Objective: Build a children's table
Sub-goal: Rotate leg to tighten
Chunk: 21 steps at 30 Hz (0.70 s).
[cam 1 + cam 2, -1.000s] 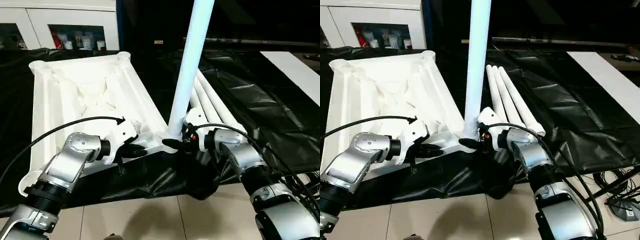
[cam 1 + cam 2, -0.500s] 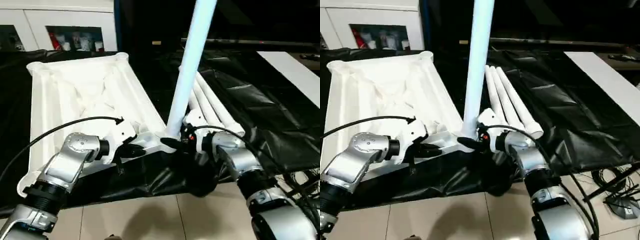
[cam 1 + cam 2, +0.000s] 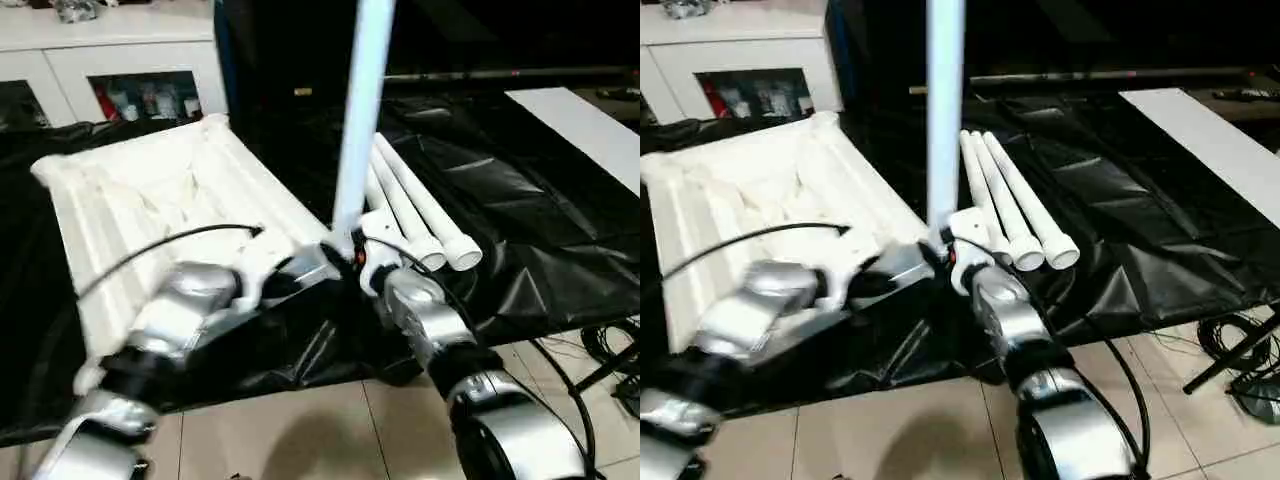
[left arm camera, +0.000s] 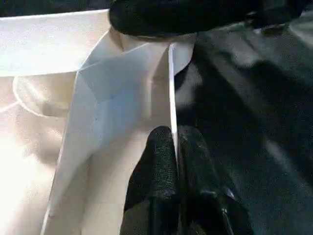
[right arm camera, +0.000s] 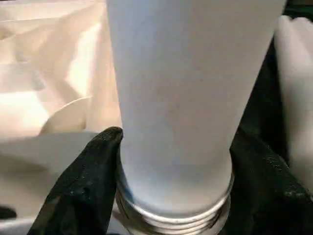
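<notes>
Since approx. 1 s ago my arms have closed in toward each other and the leg (image 3: 944,100) stands nearer vertical. Right gripper (image 5: 171,196): jaws held wide, clamped round the leg's base, threaded end just above the near corner socket of the tabletop (image 3: 130,200). Left gripper (image 4: 177,147): pinched tight on the top's thin rim wall. Three spare legs (image 3: 1015,215) lie beside it on black sheeting (image 3: 500,200). Risks: thread may cross-start if the leg leans; top may slip w/ so thin a pinch.

Dim room, black backdrop; white tabletop (image 3: 150,190) glares overexposed; left arm (image 3: 180,320) motion-blurred; wrist views soft.
</notes>
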Motion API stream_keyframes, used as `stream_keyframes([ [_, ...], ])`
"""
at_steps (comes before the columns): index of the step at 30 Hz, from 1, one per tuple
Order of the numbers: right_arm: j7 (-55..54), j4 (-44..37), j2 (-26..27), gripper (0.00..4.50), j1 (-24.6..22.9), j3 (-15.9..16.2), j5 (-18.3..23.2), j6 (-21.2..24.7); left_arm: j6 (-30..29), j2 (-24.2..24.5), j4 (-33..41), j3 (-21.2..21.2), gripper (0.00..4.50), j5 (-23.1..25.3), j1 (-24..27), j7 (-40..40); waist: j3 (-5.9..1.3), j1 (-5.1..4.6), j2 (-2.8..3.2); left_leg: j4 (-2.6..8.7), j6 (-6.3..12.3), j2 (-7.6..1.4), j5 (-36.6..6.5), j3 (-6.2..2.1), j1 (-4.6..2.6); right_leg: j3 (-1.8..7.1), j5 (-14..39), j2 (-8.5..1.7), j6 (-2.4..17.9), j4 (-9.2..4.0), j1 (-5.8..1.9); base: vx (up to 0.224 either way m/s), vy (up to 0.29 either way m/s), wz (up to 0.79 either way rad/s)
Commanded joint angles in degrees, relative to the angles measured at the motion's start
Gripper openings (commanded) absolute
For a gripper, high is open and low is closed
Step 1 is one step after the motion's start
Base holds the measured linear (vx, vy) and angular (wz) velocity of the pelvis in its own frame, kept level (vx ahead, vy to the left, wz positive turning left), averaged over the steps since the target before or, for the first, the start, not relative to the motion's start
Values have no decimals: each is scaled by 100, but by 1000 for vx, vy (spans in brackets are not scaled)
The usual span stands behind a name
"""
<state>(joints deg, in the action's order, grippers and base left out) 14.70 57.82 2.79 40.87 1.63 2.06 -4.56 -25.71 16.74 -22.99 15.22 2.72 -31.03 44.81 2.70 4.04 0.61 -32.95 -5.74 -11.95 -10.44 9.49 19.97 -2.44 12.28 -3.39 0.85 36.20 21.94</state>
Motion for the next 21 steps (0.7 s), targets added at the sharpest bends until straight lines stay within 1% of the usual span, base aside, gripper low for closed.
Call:
stream_keyframes([
  [1,-115,394,185,274,7,81,-78,233,-112,-275,-92,134,0,-6,-58,-242,-291,24,63,399,-140,-83,-1565,-21,-19,238,1436,-396,1069,-536,-169,0,0,0],
  [2,-126,414,213,274,39,91,-87,225,-111,-336,-105,112,0,-9,-74,-309,-293,20,65,397,-127,-83,-1568,-17,-18,241,1396,-395,1072,-536,-162,0,0,0],
  [3,-151,469,247,274,104,117,-135,181,-84,-402,-116,94,0,-4,-86,-371,-299,27,20,400,-98,-82,-1525,-14,-3,238,1319,-389,1054,-537,-176,0,0,0],
  [4,-167,505,264,274,142,130,-167,148,-59,-426,-123,89,0,5,-89,-390,-300,35,37,400,-93,-81,-1497,-16,3,241,1279,-393,1060,-523,-175,0,0,0],
  [5,-136,539,273,274,170,128,-173,109,-52,-426,-103,88,0,-4,-72,-362,-296,29,2,405,-72,-82,-1467,-11,12,237,1261,-391,1041,-530,-179,0,0,0],
  [6,-136,539,273,274,170,128,-173,109,-52,-426,-103,88,0,-4,-72,-362,-302,45,27,400,-58,-85,-1425,-13,10,241,1208,-401,1041,-519,-175,0,0,0],
  [7,-142,604,288,309,207,113,-183,61,-53,-434,-102,83,0,-3,-66,-352,-297,43,29,407,-50,-86,-1423,-14,17,238,1199,-398,1030,-520,-176,0,0,0],
  [8,-79,644,282,330,237,69,-149,-5,-27,-396,-86,84,0,8,-36,-319,-296,36,6,406,-45,-86,-1438,-7,16,239,1217,-395,1029,-525,-170,0,0,0],
  [9,21,658,270,344,263,28,-107,-80,3,-346,-72,85,0,21,-3,-284,-293,38,17,406,-42,-83,-1466,-8,12,242,1274,-400,1026,-527,-167,0,0,0],
  [12,82,696,260,353,302,1,-84,-171,35,-305,-63,88,0,35,22,-278,-289,35,23,415,-27,-89,-1503,-11,18,245,1326,-405,1010,-535,-164,0,0,0],
  [13,164,709,230,377,338,-5,-67,-244,39,-255,-25,87,0,27,64,-246,-283,27,-17,418,-23,-91,-1518,-4,13,245,1371,-400,1004,-545,-156,0,0,0],
  [14,239,701,158,377,377,10,-92,-316,84,-180,34,86,0,-4,124,-157,-290,35,-49,418,-16,-97,-1521,-9,17,243,1409,-419,1005,-538,-166,0,0,0],
  [15,247,698,150,387,380,12,-95,-321,85,-173,39,85,0,-8,129,-149,-288,36,-12,425,-10,-96,-1499,-14,27,243,1463,-419,985,-537,-167,0,0,0],
  [16,509,575,-15,399,386,55,-111,-358,222,-20,139,99,0,-59,225,69,-294,31,-61,420,15,-102,-1457,-13,30,243,1397,-417,977,-538,-171,0,0,0],
  [17,646,511,-86,399,376,68,-103,-362,317,46,172,111,0,-74,259,172,-295,23,-59,418,40,-102,-1393,-8,42,251,1301,-413,997,-521,-182,0,0,0],
  [18,963,348,-208,399,322,118,-76,-323,335,145,211,116,0,-93,297,297,-328,53,-69,388,86,-106,-1152,1,34,250,931,-409,1046,-485,-202,0,0,0],
  [19,1176,240,-289,399,285,152,-59,-296,337,209,235,118,0,-105,320,375,-343,46,-56,365,170,-98,-869,13,66,246,413,-390,1153,-427,-206,0,0,0],
  [20,1437,89,-386,399,224,210,-43,-261,359,284,249,120,0,-127,343,485,-353,58,-57,352,201,-102,-746,20,62,241,186,-387,1193,-406,-210,0,0,0],
  [21,1652,-11,-459,399,177,247,-34,-239,356,339,263,118,0,-139,364,556,-383,68,-75,305,323,-88,-414,32,83,240,-390,-368,1267,-338,-232,0,0,0],
])
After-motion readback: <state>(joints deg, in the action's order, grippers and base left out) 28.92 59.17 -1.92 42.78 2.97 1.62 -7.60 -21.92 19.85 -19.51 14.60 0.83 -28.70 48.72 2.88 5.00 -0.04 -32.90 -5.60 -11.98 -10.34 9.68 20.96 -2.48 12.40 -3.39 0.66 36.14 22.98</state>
